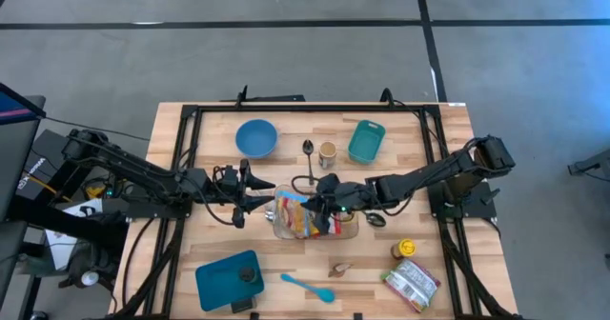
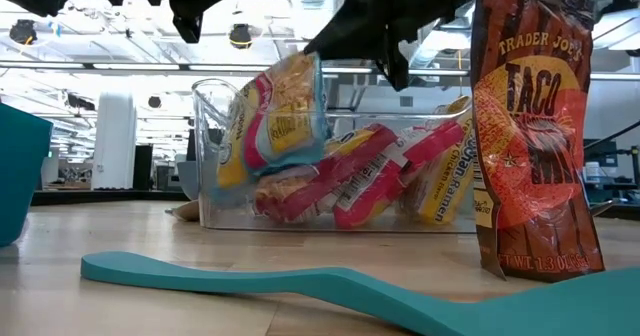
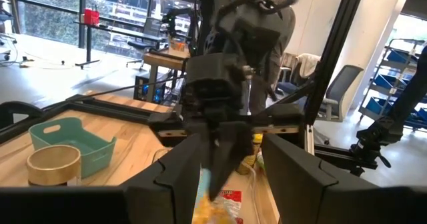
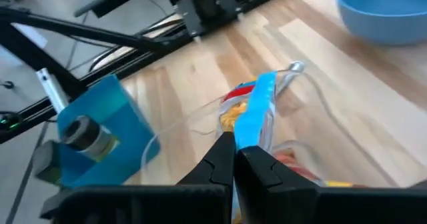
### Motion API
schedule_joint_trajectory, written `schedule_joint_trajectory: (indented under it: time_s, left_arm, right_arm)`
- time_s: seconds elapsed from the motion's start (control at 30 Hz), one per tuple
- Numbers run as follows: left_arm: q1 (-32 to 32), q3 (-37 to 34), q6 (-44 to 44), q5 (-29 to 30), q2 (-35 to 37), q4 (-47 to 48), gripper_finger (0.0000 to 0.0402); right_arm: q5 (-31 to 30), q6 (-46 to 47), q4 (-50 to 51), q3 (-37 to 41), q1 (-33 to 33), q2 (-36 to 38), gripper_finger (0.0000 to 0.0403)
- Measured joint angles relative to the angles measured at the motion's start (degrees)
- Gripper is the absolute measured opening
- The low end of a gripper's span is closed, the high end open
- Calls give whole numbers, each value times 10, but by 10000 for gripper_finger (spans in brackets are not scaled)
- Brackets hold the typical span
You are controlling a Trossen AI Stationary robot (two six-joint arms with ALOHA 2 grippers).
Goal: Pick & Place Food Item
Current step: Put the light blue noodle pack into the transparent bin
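Right tool [image 4: 233, 159] is pinched closed on the top edge of a snack packet [image 4: 252, 121], holding it over the left end of the clear bin [image 2: 330, 166] mid-counter [image 1: 419, 149]. Packet [image 2: 272, 126] hangs tilted, lower part inside the bin, leaning on the other packets [image 2: 390, 181]. Left tool [image 1: 250, 194] sits just beside the bin's left end, fingers [image 3: 170, 177] partly apart, nothing between them.
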State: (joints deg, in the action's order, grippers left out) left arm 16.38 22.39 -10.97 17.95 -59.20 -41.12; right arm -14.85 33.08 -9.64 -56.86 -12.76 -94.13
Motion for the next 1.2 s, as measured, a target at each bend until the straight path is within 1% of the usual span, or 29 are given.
schedule_joint_trajectory:
  time_s: [0.07,0.17,0.27,0.4,0.7,0.83,1.03,1.2]
  left_arm:
    - [0,0,0,0,0,0,154]
    - [0,0,0,0,0,0,154]
    - [0,0,0,0,0,0,154]
    - [0,0,0,0,0,0,154]
    - [0,0,1,0,0,0,154]
    - [0,0,1,0,0,0,154]
    - [0,0,1,0,0,0,154]
    - [0,0,2,14,0,0,154]
  right_arm:
    - [6,6,8,0,5,0,0]
    - [39,15,25,0,14,0,0]
    - [56,19,46,0,18,0,0]
    - [58,30,68,0,24,0,0]
    - [60,30,69,0,50,0,0]
    - [79,30,76,0,66,0,0]
    - [84,27,73,0,74,0,0]
    - [100,17,60,0,83,-11,0]
